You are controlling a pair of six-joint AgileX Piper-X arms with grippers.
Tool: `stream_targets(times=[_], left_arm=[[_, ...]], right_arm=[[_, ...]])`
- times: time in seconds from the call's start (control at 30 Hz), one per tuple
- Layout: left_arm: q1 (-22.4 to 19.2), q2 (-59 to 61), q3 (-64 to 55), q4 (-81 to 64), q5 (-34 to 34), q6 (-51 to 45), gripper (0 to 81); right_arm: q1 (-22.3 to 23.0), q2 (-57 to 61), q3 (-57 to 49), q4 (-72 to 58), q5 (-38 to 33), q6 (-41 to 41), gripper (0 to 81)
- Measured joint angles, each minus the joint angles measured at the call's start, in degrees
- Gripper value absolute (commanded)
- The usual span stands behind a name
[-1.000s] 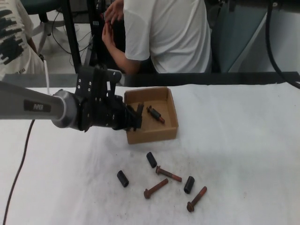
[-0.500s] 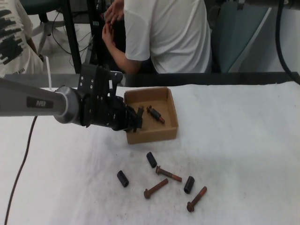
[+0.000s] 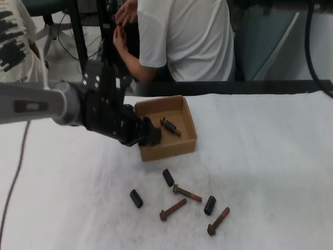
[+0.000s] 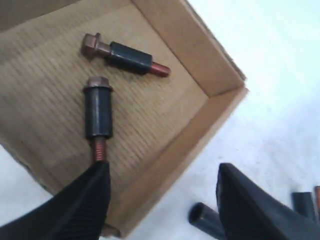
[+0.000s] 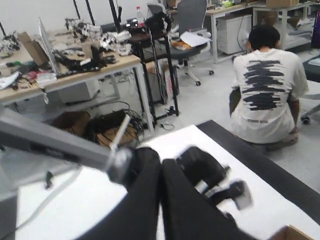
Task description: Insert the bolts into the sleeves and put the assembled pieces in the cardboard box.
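Bolts: rust-brown, flanged hex head, threaded shank. Sleeves: short black tubes. Box (image 3: pixel 190 119) (image 4: pixel 215 117): open cardboard tray on the white cloth (image 3: pixel 270 156), far of centre, holding two assembled pieces, each a bolt run through a sleeve with head and thread tip showing at either end. Right piece (image 3: pixel 170 126) (image 4: pixel 125 54) lies at the middle of the floor. Left piece (image 4: pixel 98 112) lies beside it, not touching, thread tip toward the near-left wall. Loose on the cloth, near of the box: left sleeve (image 3: pixel 136 198), mid sleeve (image 3: pixel 168 177), right sleeve (image 3: pixel 209 205); left bolt (image 3: pixel 173 209), mid bolt (image 3: pixel 187 193), right bolt (image 3: pixel 218 221); mid bolt's head is just beside mid sleeve. Left gripper (image 3: pixel 149 135) (image 4: pixel 162 172): spread wide and empty, over the box's near-left corner; left piece's thread tip ends right at one fingertip (image 4: pixel 100 172), contact not discernible. Right gripper (image 5: pixel 161 200): fingers pressed together, nothing between them.
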Motion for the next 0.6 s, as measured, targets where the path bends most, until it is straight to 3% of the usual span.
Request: stream_targets(times=[0.1,0.2,0.4,0.53,0.6], left_arm=[[0.1,-6.9,0.0,4.2,-1.2,3.7,56.1],[0.1,-14.9,0.0,5.7,-3.8,7.4,56.1],[0.1,-27.8,-0.1,15.1,-5.5,9.0,55.2],[-0.6,-35.3,2.9,28.1,-12.0,14.7,44.5],[-0.6,-38.0,5.4,30.4,-13.9,15.7,40.5]], right_arm=[[-0.7,0.3,-0.1,13.3,9.1,-11.1,0.8],[-2.5,1.6,-0.1,21.5,15.1,-15.2,0.8],[-4.6,2.6,0.0,24.6,15.5,-16.6,0.8],[-5.0,2.7,1.1,27.3,15.3,-16.8,0.8],[-5.0,3.5,2.6,28.7,15.3,-17.0,5.8]])
